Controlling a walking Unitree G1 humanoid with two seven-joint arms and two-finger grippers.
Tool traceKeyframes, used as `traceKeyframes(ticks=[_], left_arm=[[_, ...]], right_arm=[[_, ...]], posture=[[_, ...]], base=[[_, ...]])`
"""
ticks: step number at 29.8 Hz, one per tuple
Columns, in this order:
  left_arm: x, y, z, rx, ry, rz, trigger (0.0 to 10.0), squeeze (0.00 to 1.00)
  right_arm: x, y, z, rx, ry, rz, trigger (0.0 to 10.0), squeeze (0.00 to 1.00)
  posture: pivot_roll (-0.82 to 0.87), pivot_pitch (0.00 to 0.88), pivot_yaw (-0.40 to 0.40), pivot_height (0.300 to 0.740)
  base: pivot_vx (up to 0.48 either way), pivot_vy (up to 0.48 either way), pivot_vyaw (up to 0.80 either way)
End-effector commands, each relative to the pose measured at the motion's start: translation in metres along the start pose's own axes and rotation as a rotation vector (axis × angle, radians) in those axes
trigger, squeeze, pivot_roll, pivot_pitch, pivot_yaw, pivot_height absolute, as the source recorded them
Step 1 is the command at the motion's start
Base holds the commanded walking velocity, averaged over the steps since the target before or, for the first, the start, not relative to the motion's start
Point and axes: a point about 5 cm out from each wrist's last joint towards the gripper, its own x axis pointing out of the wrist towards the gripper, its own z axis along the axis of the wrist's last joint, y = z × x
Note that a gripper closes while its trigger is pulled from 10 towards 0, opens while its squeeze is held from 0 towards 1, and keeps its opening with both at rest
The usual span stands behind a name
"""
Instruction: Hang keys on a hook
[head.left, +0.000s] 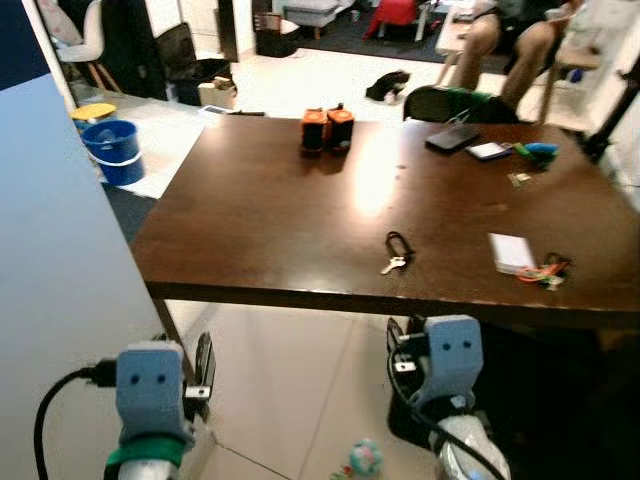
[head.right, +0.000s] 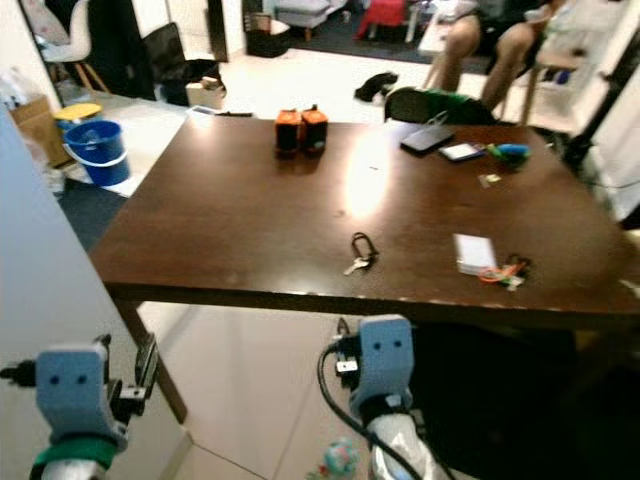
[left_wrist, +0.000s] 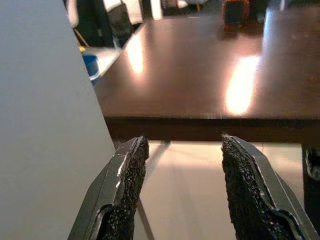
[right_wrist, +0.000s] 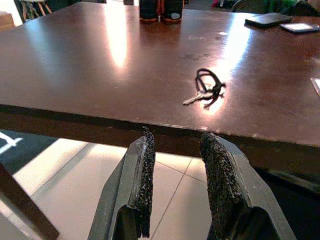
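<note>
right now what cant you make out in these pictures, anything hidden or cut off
- Hook: I cannot tell where it is; the grey panel walls off the left of both eye views.
- Keys: too small in the eye views to count; the right wrist view is closer, but the black loop tangles over them.
- Orange and black items: cut off by the top edge in both wrist views.
- Seated person: cut off by the top edge of the eye views.

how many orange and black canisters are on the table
2: the orange and black canisters stand side by side, touching, at the far middle of the dark brown wooden table.
</note>
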Motion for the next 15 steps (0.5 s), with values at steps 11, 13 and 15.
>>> traceKeyframes(ticks=[11,13,15], left_arm=[[-0.0007,0.0016,-0.0029,0.001,0.021,0.004,10.0,0.00],[-0.0006,0.0014,-0.0028,0.004,0.020,0.002,10.0,0.00],[-0.0006,0.0013,-0.0027,0.006,0.020,0.001,10.0,0.00]], right_arm=[[-0.0022,0.0019,-0.0043,-0.002,0.026,0.009,10.0,0.00],[-0.0021,0.0018,-0.0043,-0.003,0.026,0.009,10.0,0.00],[-0.0020,0.0018,-0.0043,-0.004,0.026,0.009,10.0,0.00]], posture=[[-0.13,0.139,0.118,0.740],[-0.13,0.139,0.118,0.740],[-0.13,0.139,0.118,0.740]], base=[[0.000,0.000,-0.22],[0.000,0.000,0.00],[0.000,0.000,0.00]])
